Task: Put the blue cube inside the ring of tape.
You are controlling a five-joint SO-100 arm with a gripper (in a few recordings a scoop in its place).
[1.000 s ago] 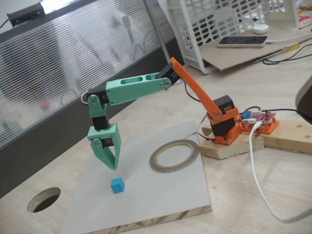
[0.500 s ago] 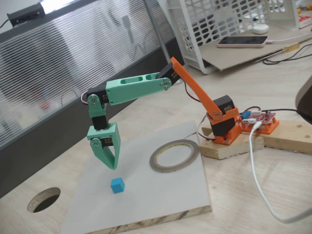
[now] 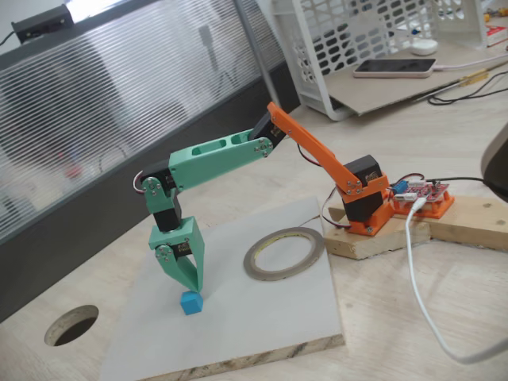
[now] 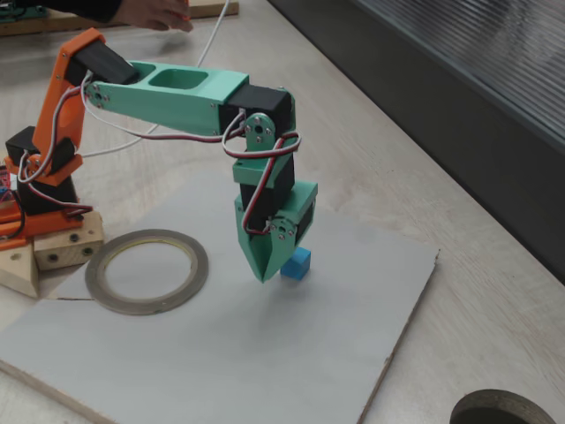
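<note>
The blue cube (image 3: 190, 302) sits on the pale grey board (image 3: 262, 317), well apart from the ring of tape (image 3: 283, 253), which lies flat on the same board nearer the arm's orange base (image 3: 363, 208). The cube is outside the ring. In both fixed views the green gripper (image 3: 190, 284) points straight down over the cube, its tips reaching the cube's top edge. In a fixed view (image 4: 267, 273) the fingers stand just beside the cube (image 4: 296, 263), partly covering it. The fingers look close together at the tips, but they are not pinching the cube. The round hole (image 3: 71, 325) in the wooden tabletop (image 3: 444, 317) lies beyond the board's edge, on the cube's far side from the ring (image 4: 146, 271).
</note>
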